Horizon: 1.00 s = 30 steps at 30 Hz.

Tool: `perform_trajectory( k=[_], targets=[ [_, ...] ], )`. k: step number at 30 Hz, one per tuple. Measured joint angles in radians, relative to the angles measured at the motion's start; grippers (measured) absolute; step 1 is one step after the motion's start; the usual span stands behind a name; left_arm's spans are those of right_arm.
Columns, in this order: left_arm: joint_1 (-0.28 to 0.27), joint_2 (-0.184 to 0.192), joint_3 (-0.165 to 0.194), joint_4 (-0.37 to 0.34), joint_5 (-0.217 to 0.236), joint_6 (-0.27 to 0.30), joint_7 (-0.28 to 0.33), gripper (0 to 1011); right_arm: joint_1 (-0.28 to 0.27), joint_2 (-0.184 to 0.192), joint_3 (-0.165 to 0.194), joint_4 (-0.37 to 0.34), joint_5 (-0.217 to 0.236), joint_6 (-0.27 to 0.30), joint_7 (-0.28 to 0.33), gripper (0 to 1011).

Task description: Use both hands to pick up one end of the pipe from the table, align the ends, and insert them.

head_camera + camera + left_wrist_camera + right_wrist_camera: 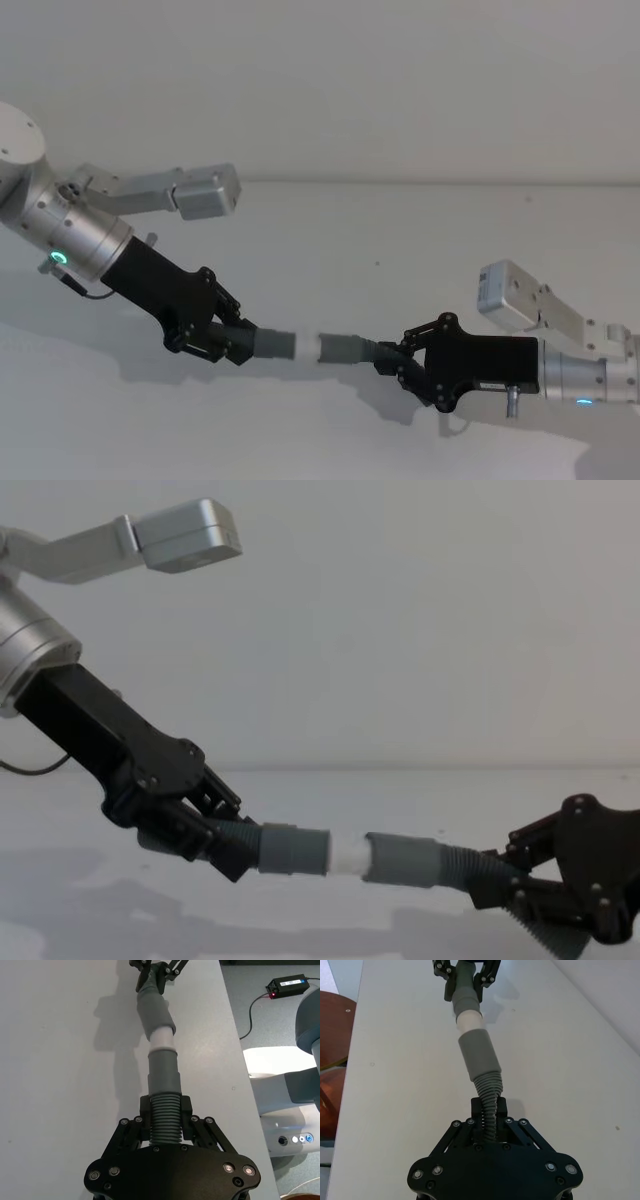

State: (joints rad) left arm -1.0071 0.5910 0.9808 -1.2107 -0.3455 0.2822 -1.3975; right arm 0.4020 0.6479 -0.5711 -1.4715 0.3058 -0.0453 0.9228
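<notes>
My right gripper (489, 1116) has its jaws clamped on the ribbed part of one hose (487, 1092), whose wide grey cuff (479, 1055) meets the white tip (469, 1021) of the other hose (466, 997). I think the tip is partly inside. The left gripper (465, 975) holds that hose above the white table (560, 1060).

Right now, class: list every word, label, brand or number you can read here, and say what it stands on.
None is readable.
The right claw has a small pale label on its black forearm: too blurred to read.
The pipe pieces and table show no writing.
</notes>
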Motion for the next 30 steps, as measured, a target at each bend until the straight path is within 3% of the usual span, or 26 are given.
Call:
perform_trajectory(
  k=[30],
  targets=[
    [-0.002,0.001,0.014,-0.006,-0.002,0.013,0.005,317,0.003,0.005,-0.005,0.0,0.009,0.004,-0.003,132]
  ],
)
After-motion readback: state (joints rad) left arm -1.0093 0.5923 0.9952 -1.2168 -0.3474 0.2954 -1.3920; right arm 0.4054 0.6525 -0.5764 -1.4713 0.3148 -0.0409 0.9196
